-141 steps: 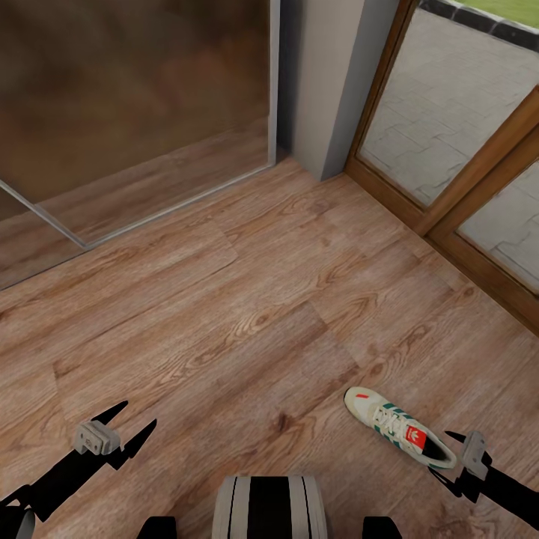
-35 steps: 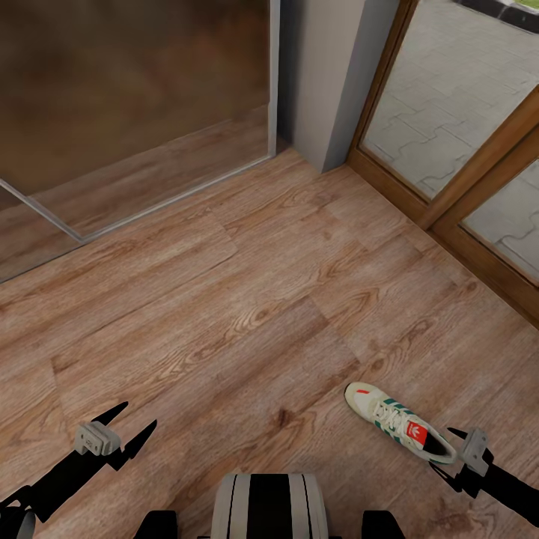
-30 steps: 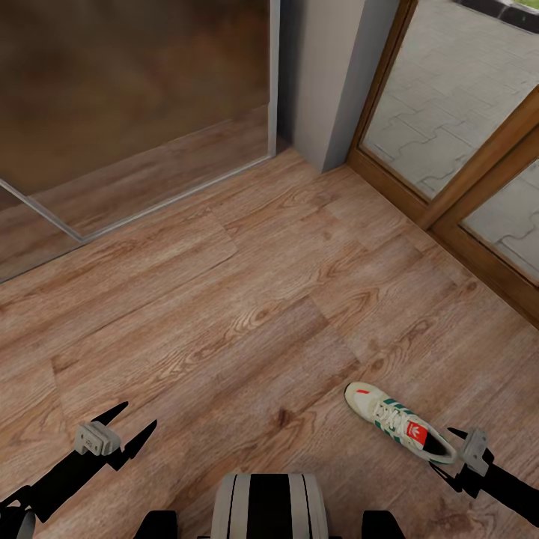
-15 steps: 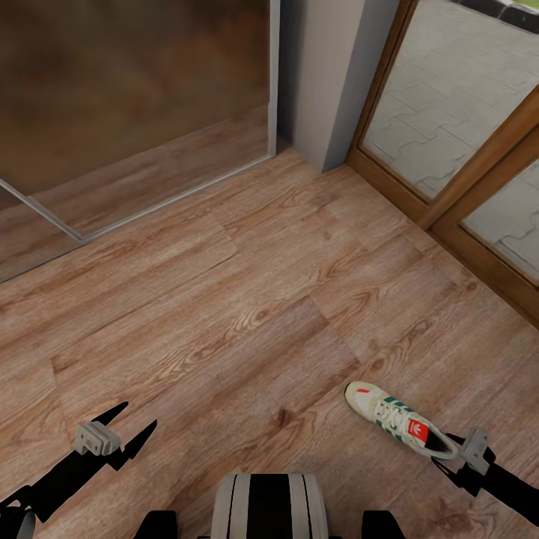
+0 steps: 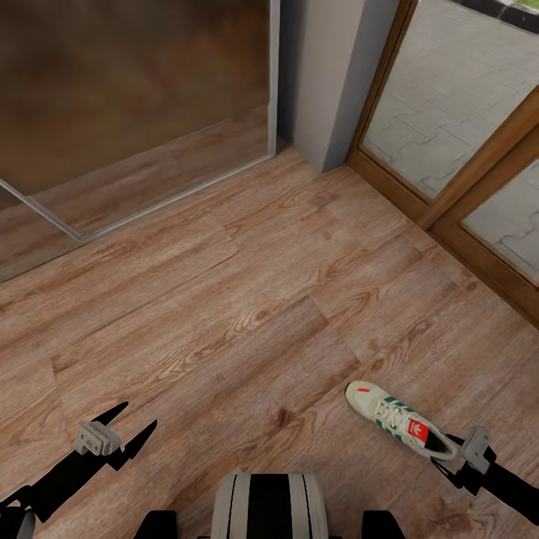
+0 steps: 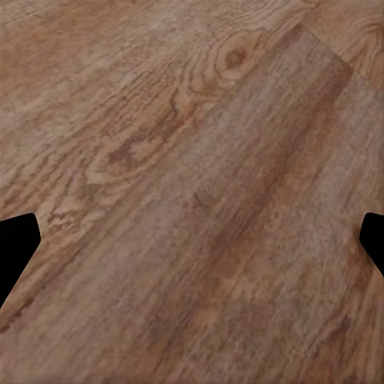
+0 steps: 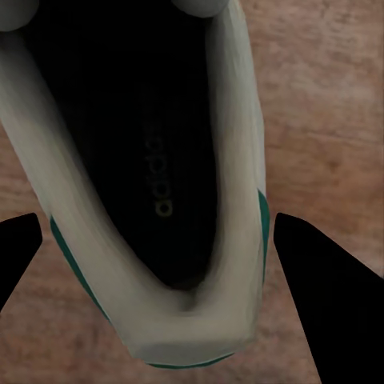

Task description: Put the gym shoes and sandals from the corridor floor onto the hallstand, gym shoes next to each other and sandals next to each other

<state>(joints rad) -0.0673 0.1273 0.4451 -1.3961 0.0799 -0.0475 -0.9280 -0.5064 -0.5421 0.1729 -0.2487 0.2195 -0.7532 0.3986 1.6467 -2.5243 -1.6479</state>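
Straddling the gym shoe (image 7: 152, 184) heel, right hand (image 7: 160, 264) spread.

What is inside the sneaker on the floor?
Inside the sneaker only a dark insole with a printed brand word shows. The toe end is hidden under the tongue.

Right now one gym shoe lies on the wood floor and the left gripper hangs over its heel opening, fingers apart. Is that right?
Not quite: the right gripper hangs over the gym shoe, as the right wrist view shows. The left gripper hangs over bare floor. The rest holds.
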